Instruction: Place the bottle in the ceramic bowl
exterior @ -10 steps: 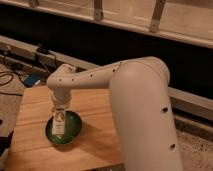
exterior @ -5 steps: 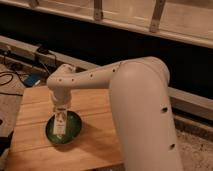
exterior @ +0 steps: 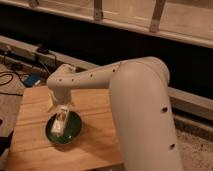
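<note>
The dark green ceramic bowl (exterior: 70,131) sits on the wooden table (exterior: 95,145) near its front left. The small white bottle (exterior: 60,121) with a brownish label is over the bowl's left half, its lower end inside the bowl. My gripper (exterior: 61,111) hangs from the white arm straight above the bowl, at the bottle's upper end. The arm's wrist leaves most of the gripper in view.
My bulky white arm (exterior: 140,100) crosses the right half of the view over the table. Cables and a blue object (exterior: 31,80) lie on the floor at the left. A dark wall with a pale ledge (exterior: 30,50) runs behind the table.
</note>
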